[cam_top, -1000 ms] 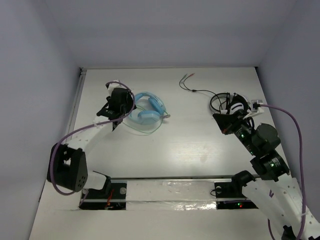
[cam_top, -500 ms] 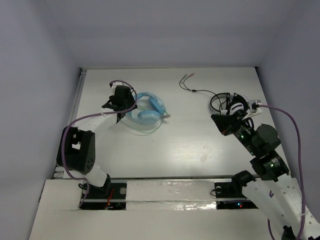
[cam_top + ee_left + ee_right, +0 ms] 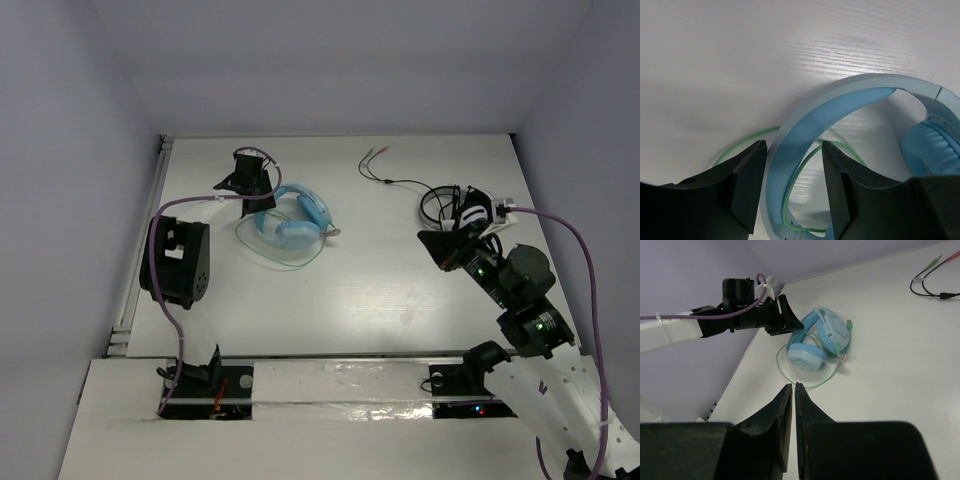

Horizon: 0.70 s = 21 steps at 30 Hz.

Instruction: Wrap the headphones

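The light-blue headphones lie on the white table at the far left, with the thin green cable looped loosely around them. My left gripper is open at their far-left side. In the left wrist view the headband passes between its two black fingers, with a strand of the green cable beside it; the gripper is not closed on it. My right gripper is shut and empty, well to the right of the headphones, which it faces.
Smaller black-and-white headphones lie at the far right, just behind my right gripper. Their dark cable runs towards the back and ends in plugs. The table's left edge rail is close to my left arm.
My left arm has swung further back; its gripper moved from the headphones' left side to the headband's far-left end and now straddles it. The right arm has barely moved.
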Tool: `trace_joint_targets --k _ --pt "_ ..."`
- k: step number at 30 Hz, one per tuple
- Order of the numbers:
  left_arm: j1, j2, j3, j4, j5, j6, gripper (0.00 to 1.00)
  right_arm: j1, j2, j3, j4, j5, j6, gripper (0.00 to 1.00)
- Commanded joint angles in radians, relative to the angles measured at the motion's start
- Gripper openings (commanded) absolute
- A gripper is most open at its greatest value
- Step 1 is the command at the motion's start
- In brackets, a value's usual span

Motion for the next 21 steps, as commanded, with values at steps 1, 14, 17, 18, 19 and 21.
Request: trace_joint_targets --k 1,14,17,18,19,21 --pt "0.005 0.014 0.058 -0.044 0.055 0.068 0.44 -0.001 0.000 0.003 0.065 -0.025 -0.007 0.12" --pt "0.014 0.086 0.063 -0.047 0.050 0.079 0.43 -0.001 0.001 -0.002 0.068 -0.036 -0.007 0.12" --pt "0.014 0.086 0.064 -0.042 0.053 0.075 0.43 -0.001 0.004 0.000 0.065 -0.039 -0.008 0.12" --pt "0.014 0.081 0.064 -0.041 0.055 0.075 0.35 -0.001 0.004 0.000 0.065 -0.039 -0.008 0.12" --pt "0.014 0.066 0.064 -0.041 0.055 0.067 0.29 -0.001 0.003 0.000 0.065 -0.039 -0.008 0.12" --pt "0.014 0.043 0.064 -0.039 0.062 0.061 0.08 -0.001 0.007 -0.002 0.067 -0.040 -0.008 0.12"
